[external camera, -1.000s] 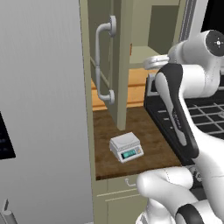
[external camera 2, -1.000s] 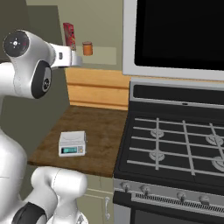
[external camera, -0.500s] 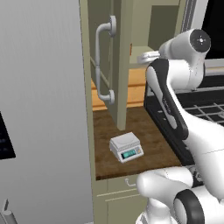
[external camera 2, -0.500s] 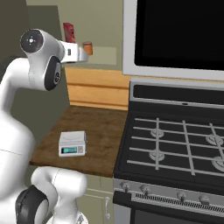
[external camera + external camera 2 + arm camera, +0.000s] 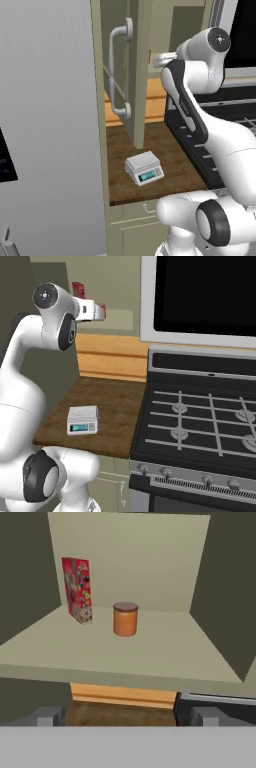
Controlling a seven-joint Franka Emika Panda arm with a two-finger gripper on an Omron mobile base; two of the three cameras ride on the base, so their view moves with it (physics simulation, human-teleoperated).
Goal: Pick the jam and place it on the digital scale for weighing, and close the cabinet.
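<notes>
Jam: the small orange-brown cylindrical jar with a darker brown lid (image 5: 125,618) stands upright on the pale shelf of the wall cabinet, just beside a tall red printed carton (image 5: 77,590), apart from it. Not yet lifted.
Gripper: the two-finger gripper (image 5: 125,716) is raised level with the shelf edge, pointed into the cabinet at the jar. Jaws spread to full width, holding nothing, well short of the jar.
Scale: the small white boxy digital scale with a teal display (image 5: 144,168) sits on the dark wooden counter (image 5: 116,406) below the cabinet, left of the black gas stove (image 5: 200,421). Its top plate is bare.
Cabinet: the olive-beige panelled door with a long grey-white bar handle (image 5: 121,67) stands swung out, open.
Progress: judged as the approach stage; no step is complete.
Remaining: advance to the jar, grip it, carry it down to the scale plate, release, then push the door shut.
</notes>
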